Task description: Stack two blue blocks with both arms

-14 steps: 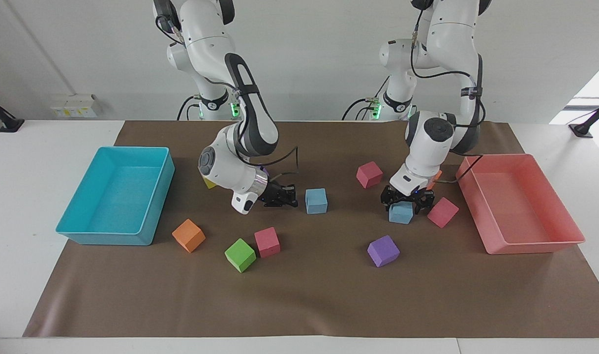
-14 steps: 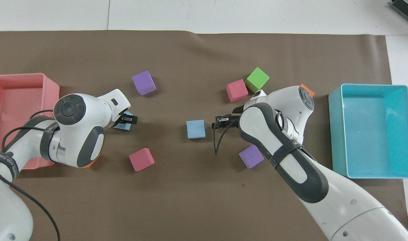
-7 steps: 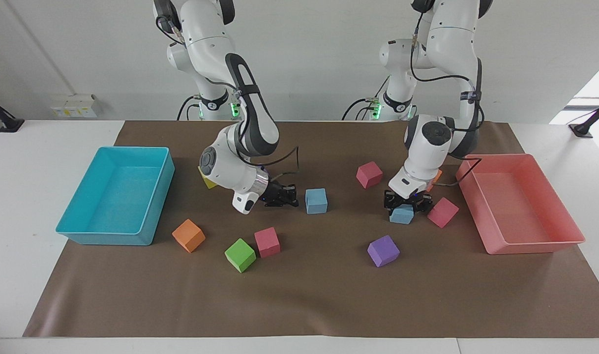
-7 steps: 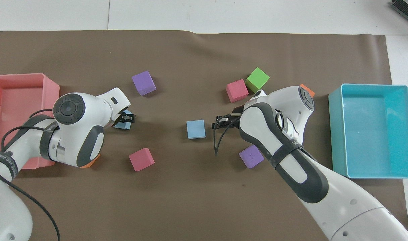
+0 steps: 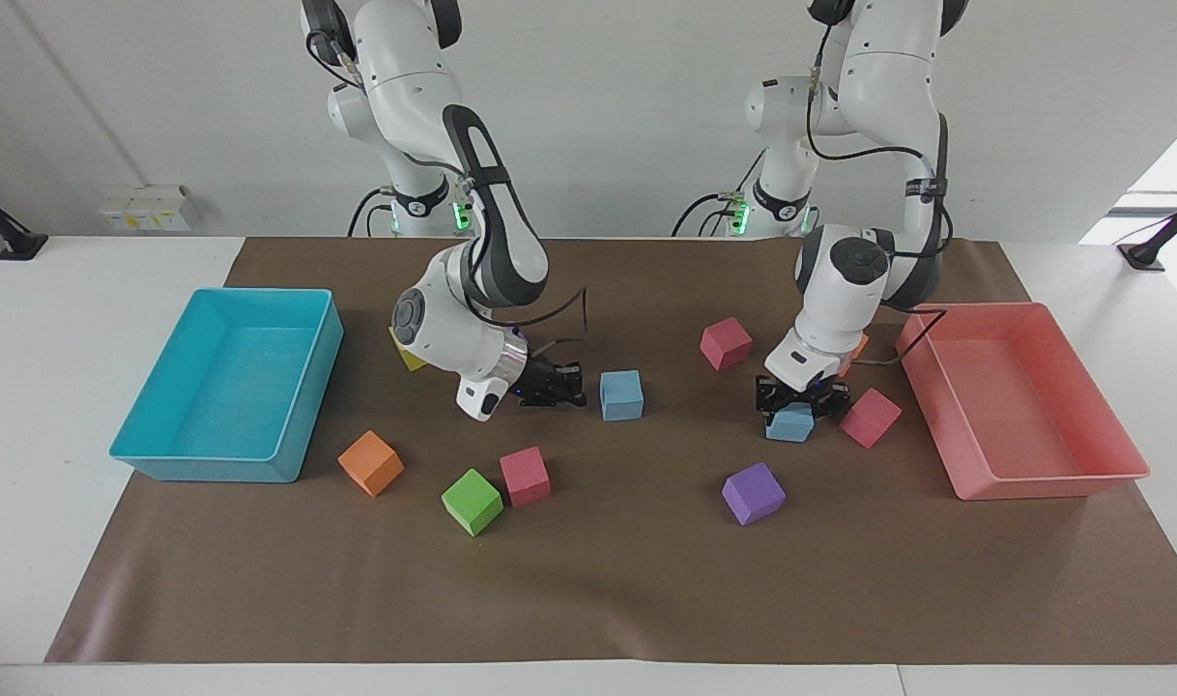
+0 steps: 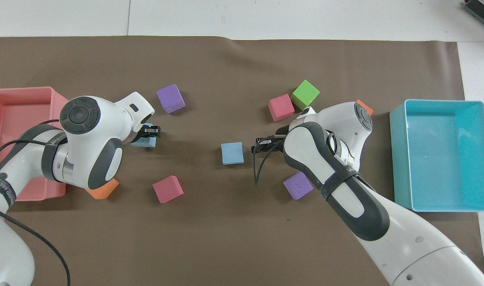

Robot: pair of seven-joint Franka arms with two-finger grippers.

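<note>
One blue block (image 5: pixel 621 395) lies on the brown mat near the table's middle; it also shows in the overhead view (image 6: pixel 232 153). My right gripper (image 5: pixel 571 386) is low beside it, toward the right arm's end, open and empty, a small gap away (image 6: pixel 256 144). The second blue block (image 5: pixel 790 424) is between the fingers of my left gripper (image 5: pixel 794 406), which points down and is shut on it, low at the mat. In the overhead view the left gripper (image 6: pixel 151 131) and wrist hide most of that block (image 6: pixel 143 142).
A turquoise tray (image 5: pixel 260 471) stands at the right arm's end and a pink tray (image 5: pixel 1033 483) at the left arm's end. Pink cubes (image 5: pixel 870 417) (image 5: pixel 725 343) and a purple cube (image 5: pixel 753 493) lie close to the left gripper. Pink (image 5: pixel 525 476), green (image 5: pixel 472 502) and orange (image 5: pixel 370 463) cubes lie near the right arm.
My left gripper's fingers have closed on the blue block, and gripper and block have shifted a little away from the robots. The right arm has not moved.
</note>
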